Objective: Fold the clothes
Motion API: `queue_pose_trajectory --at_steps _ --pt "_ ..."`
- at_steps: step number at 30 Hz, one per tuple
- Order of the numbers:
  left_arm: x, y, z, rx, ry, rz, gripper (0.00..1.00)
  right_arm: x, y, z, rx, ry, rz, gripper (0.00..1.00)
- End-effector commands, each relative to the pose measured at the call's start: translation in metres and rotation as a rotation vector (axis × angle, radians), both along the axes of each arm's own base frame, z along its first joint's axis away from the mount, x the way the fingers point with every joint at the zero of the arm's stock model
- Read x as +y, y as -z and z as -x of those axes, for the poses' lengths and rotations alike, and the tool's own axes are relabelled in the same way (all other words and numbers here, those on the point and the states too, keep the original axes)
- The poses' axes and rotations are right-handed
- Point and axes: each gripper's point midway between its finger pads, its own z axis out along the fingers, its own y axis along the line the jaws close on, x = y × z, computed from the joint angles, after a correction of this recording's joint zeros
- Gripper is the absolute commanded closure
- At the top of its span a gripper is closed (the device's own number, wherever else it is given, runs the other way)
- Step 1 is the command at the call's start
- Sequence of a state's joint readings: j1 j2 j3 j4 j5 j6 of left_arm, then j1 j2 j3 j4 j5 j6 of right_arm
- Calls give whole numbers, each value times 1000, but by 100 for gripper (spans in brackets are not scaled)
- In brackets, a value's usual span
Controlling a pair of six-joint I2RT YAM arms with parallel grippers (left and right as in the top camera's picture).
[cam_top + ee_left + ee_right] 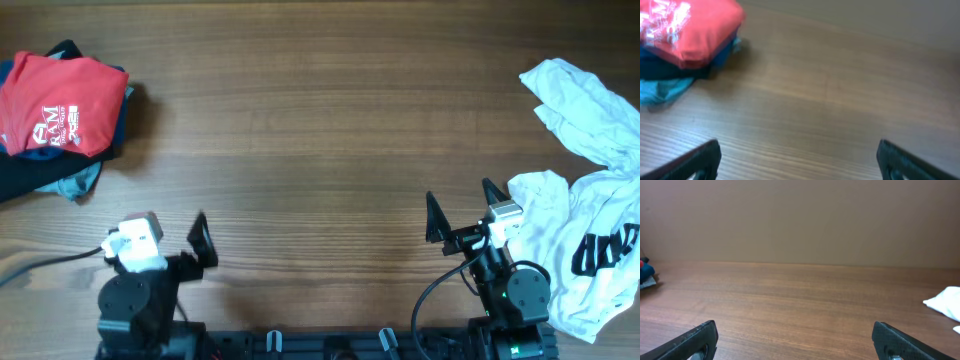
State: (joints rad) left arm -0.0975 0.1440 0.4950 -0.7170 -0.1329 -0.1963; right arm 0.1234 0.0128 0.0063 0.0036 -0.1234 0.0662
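Observation:
A folded red shirt point(62, 102) with white lettering tops a stack of folded dark blue and teal clothes point(45, 175) at the far left. It also shows in the left wrist view point(687, 25). A crumpled pile of white shirts point(590, 190) with black lettering lies at the right edge; a white corner shows in the right wrist view point(945, 302). My left gripper point(190, 243) is open and empty near the front edge. My right gripper point(462, 215) is open and empty just left of the white pile.
The wooden table point(320, 130) spans the whole view. Both arm bases sit at the front edge, with a black cable point(40, 265) trailing left from the left arm.

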Motion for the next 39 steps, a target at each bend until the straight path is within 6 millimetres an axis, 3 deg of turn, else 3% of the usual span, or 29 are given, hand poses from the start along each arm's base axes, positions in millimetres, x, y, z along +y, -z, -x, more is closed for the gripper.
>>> queue_pose_trajectory --at_steps 1,6,8,39 --pt "6 29 -16 -86 -38 -12 0 1 -3 1 -9 -4 -14 0" --pt "2 34 -42 -266 -33 8 0 1 -3 1 -9 -4 -14 0" --pt "-9 42 -49 -315 44 -23 0 1 -3 1 -9 -4 -14 0" --pt "-11 48 -48 -289 91 -51 0 1 -3 1 -9 -4 -14 0"
